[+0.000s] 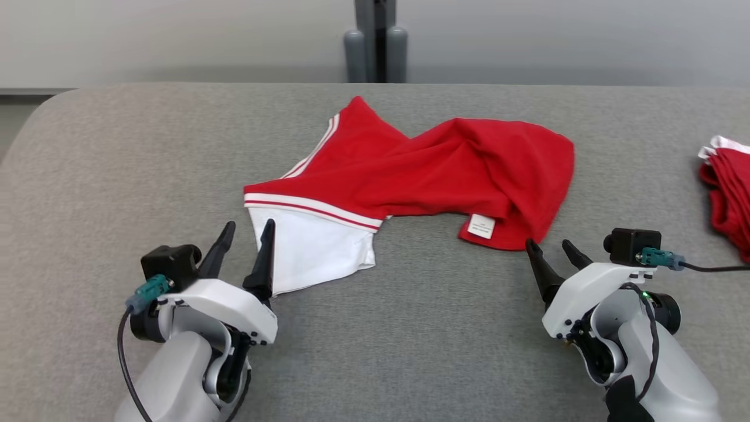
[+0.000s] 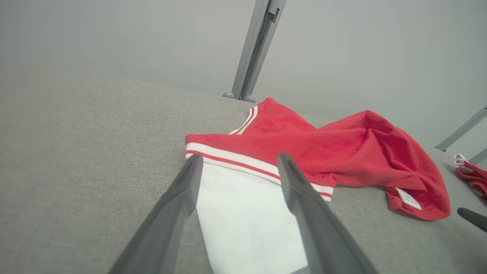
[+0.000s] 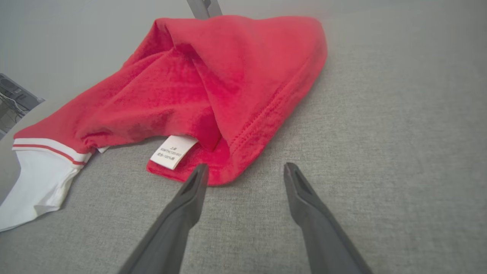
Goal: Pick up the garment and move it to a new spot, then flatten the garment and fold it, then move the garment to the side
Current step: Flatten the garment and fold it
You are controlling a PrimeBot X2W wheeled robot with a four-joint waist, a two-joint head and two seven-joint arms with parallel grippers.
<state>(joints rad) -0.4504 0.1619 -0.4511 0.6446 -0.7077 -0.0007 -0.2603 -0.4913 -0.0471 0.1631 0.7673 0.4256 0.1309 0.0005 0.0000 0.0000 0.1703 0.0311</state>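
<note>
The garment (image 1: 445, 170) lies crumpled across the middle of the grey table (image 1: 117, 176). Its red body is twisted and bunched toward the right, and a white panel (image 1: 310, 246) edged with a red-and-white striped band spreads flat at the near left. A white label (image 1: 481, 226) shows at the near red hem. The left claw (image 1: 250, 224) is released and holds nothing, its fingers straddling the left edge of the white panel. The right claw (image 1: 548, 242) is also spread and empty, one fingertip just at the red hem beside the label and the other over bare table. The garment looks to be lying at its spot but not yet flattened. The main risk is the twist in the middle. If each claw pinches only the top layer, pulling outward would tighten the bunch instead of opening it. The right claw could also close on table covering rather than cloth, since only one finger meets the hem. A second red pile (image 1: 729, 187) sits at the far right edge, so a wide sweep could disturb it.
</note>
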